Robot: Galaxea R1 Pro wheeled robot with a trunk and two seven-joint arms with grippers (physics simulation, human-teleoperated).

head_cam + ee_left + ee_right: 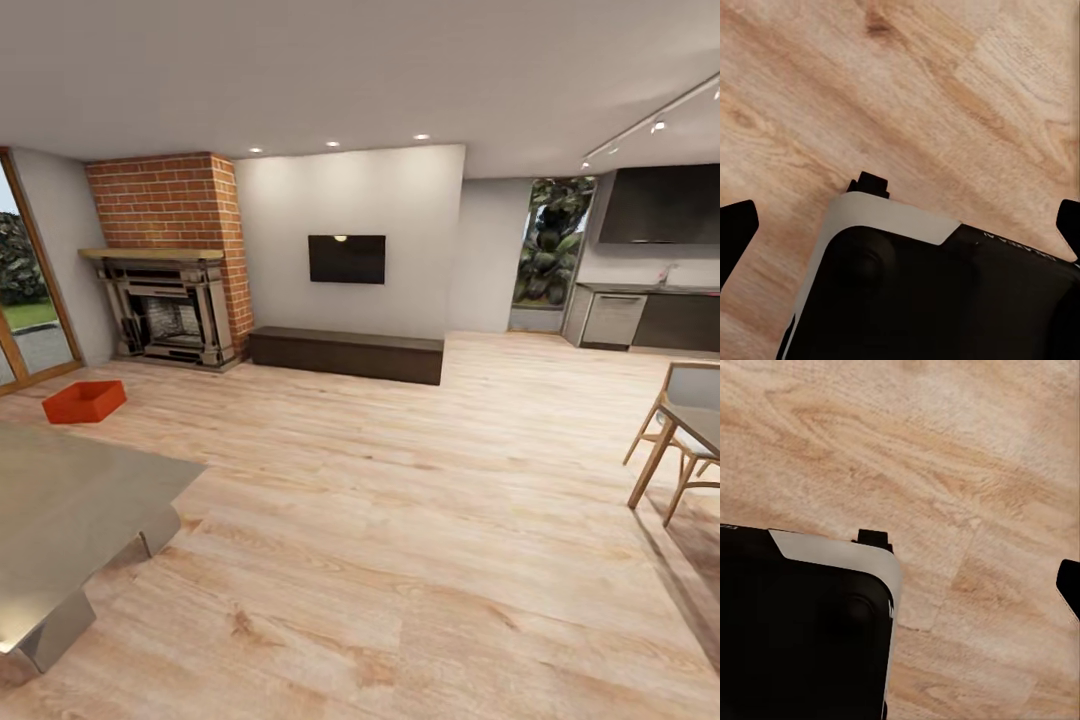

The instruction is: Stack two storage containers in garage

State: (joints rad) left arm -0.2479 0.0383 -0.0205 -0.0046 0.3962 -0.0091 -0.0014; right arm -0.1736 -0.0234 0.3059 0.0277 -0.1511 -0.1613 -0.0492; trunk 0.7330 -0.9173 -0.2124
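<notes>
I'm in the living room [400, 520], wood-plank floor all around, TV [346, 259] on the far wall above the long dark bench [345, 353], brick fireplace [170, 260] to its left, grey table [70, 500] close on my left side. One storage container [84, 401] sits on the planks in front of the fireplace, well apart from both grippers, ahead and off toward the left-arm side; 2nd one I can't spot.

Left gripper [900, 225]: fingertips sit at opposite edges of the wrist view, jaws apart, nothing between them but robot body and floor. Right gripper [1072, 592]: one fingertip in view, so can't tell if jaws are apart or together.

Step in hand, I reckon: drive to the bin. Best to swing the base left, skirt the table corner, stop w/ the bin centred between both sets of jaws.

Bin is upright, open side up, long axis running roughly left-right, slightly skewed to the wall
</notes>
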